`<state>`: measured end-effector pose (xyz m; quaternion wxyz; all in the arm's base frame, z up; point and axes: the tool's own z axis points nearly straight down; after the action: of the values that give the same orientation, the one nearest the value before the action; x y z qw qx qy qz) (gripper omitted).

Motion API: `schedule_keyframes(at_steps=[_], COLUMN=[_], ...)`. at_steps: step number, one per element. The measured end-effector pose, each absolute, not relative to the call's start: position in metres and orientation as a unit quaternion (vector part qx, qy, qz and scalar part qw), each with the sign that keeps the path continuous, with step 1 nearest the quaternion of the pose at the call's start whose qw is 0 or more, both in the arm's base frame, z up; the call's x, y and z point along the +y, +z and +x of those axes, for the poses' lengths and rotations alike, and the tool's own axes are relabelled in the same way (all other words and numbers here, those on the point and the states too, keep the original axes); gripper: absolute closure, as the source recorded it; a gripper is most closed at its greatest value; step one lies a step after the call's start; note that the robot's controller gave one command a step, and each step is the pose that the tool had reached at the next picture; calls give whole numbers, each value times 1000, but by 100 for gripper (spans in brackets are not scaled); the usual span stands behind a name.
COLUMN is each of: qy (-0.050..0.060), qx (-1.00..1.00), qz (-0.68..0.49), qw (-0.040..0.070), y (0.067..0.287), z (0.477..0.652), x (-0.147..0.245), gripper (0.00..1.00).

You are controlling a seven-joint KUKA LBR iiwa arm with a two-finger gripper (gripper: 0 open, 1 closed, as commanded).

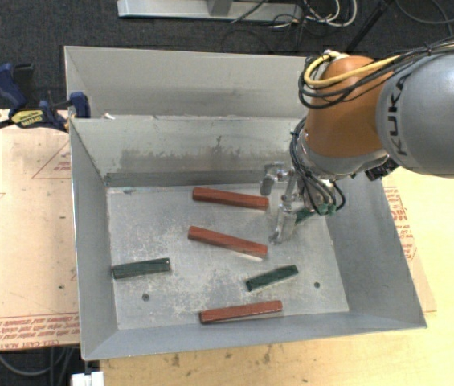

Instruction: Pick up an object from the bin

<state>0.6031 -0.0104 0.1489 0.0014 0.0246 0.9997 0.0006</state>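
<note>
Red-brown stick [227,242] lies flat and slightly slanted on the floor of the bin [90,215], and it is the piece nearest the jaws. The arm [419,119] hangs its jaws just above that stick's right end, low, though I cannot tell whether they touch it, nor whether they are released or clenched. Nothing shows between them. A second red-brown stick [231,199] lies just behind it, and a short green stick [271,277] just in front of its right end. A third red-brown stick [240,313] lies farther forward, with another green stick [141,268] to its rear left. By my reading the approach is made; the grasp and lift remain.
</note>
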Motion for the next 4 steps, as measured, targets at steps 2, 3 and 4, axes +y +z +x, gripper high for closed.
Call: schedule_keyframes(at_steps=[2, 3, 4], qy=[1, 1, 1], qx=[1000, 1000, 997], qz=[10, -8, -72], qw=[2, 6, 5], y=[77, 202, 221], z=[532, 548, 610], x=[59, 82, 113], gripper=[100, 100, 100])
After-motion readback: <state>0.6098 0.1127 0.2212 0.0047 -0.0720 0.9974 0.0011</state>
